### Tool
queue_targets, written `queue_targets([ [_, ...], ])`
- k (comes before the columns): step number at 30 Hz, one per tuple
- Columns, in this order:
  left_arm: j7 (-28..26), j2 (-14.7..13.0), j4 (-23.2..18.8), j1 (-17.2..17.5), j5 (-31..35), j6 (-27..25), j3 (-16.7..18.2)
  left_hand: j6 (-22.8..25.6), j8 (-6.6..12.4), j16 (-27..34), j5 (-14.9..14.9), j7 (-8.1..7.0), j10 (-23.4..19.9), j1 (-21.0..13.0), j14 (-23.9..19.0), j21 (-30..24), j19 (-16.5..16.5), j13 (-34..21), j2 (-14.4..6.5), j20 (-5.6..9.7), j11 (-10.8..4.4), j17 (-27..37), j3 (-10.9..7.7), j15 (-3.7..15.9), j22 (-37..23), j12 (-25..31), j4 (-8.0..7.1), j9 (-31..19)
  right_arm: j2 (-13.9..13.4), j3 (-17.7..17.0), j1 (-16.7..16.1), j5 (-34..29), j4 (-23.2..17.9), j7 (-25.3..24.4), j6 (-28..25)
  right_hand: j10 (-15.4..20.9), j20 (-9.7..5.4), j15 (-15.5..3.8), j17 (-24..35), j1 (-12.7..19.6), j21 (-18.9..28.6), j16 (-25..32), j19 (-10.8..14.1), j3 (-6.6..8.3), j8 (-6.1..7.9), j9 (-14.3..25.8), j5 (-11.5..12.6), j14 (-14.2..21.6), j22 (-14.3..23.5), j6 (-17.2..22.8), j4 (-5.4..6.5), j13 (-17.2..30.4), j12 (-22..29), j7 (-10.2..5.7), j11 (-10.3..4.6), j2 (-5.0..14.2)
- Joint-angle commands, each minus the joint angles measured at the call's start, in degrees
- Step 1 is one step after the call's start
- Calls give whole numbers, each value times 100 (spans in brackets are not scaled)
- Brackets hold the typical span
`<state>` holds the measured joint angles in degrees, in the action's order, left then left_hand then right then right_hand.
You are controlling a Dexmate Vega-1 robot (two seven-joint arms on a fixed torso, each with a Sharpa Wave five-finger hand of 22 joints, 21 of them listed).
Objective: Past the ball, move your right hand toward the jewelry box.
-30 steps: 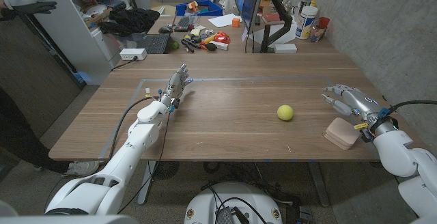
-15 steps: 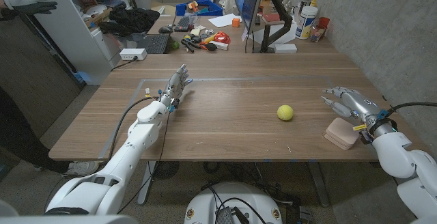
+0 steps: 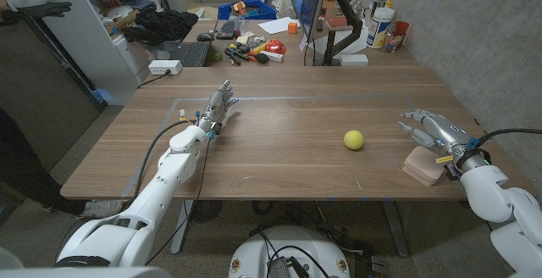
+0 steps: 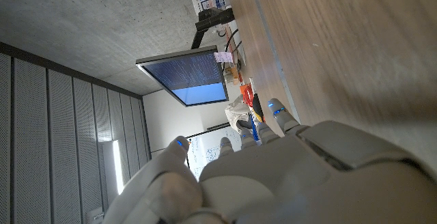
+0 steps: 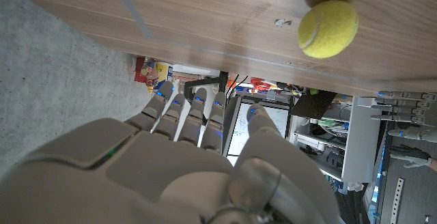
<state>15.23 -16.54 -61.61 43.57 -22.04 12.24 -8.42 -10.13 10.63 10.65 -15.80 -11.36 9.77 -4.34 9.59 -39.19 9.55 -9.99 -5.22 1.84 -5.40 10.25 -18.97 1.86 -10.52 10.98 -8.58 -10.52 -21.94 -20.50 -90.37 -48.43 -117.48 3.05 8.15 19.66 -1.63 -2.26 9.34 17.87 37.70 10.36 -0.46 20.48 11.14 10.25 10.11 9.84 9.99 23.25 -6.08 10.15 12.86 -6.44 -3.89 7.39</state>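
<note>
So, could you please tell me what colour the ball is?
The ball is yellow-green, clearest in the right wrist view.

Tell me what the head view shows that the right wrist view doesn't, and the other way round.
Head view alone: the pinkish jewelry box by the table's right edge, just beside the right hand, which holds nothing with fingers apart, and the left hand waiting far across the wooden table. Right wrist view alone: a close look along the palm of the right hand, its fingers extended. Both share the yellow ball lying alone on the wood.
</note>
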Motion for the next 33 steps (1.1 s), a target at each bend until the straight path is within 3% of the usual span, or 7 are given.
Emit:
queue_targets([
  [1,52,-9,91,-49,0,9,16,-206,40,16,-45,-4,182,-17,180,7,519,-31,-29,92,-17,15,10,156,-25,19,9,-22,-9,60,-16,-52,-26,0,-111,37,-239,-299,21,44,-5,0,47,-7,-5,34,15,28,21,51,-31,15,-28,-7,-1,4],
  [33,94,11,66,-40,70,-98,-53,-218,36,12,-49,-9,193,-23,191,37,514,-31,-38,89,-17,16,30,150,-28,16,7,-22,21,69,-223,-136,-30,-64,-318,27,-222,-299,17,100,-63,-11,70,-21,-22,35,14,23,22,47,-84,15,-56,-13,-3,-31],
])
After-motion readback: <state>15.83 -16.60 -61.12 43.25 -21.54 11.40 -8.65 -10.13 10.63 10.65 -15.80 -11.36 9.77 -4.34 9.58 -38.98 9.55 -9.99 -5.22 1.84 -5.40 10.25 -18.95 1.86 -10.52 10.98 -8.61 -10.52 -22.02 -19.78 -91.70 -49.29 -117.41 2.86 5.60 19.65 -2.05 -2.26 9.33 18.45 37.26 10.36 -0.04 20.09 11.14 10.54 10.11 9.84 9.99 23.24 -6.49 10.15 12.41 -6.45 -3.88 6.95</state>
